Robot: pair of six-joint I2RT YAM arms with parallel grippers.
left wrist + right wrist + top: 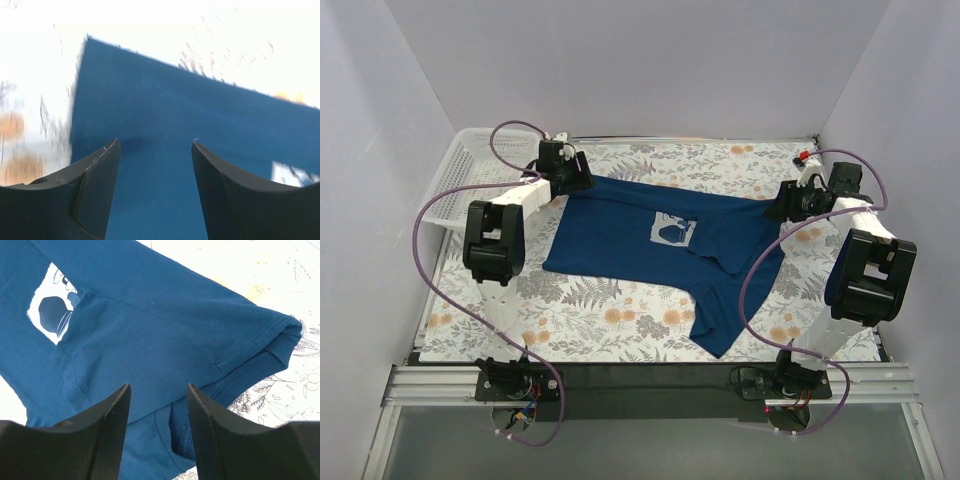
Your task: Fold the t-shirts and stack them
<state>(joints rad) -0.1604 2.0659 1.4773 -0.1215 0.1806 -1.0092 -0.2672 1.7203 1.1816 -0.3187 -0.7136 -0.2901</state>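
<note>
On the floral bench [620, 325] we counted one navy t-shirt [620, 235], spread across the middle with its right side folded over. One white basket [470, 150] sat at the far left corner. Two tools hung over the shirt's far corners, the left tool [156, 142] and the right tool [159, 387], each with fingers parted, gripping nothing. One pale graphic [673, 230] faced up.

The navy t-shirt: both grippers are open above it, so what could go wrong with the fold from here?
1. The left gripper hangs open close to the side edge of the t-shirt; closing there may pinch only one layer or slip off.
2. Under the open right gripper, the shirt lies folded over its chest graphic, so a pull might fold it crooked.
3. The right arm's purple cable loops above the shirt and might drag it.
</note>
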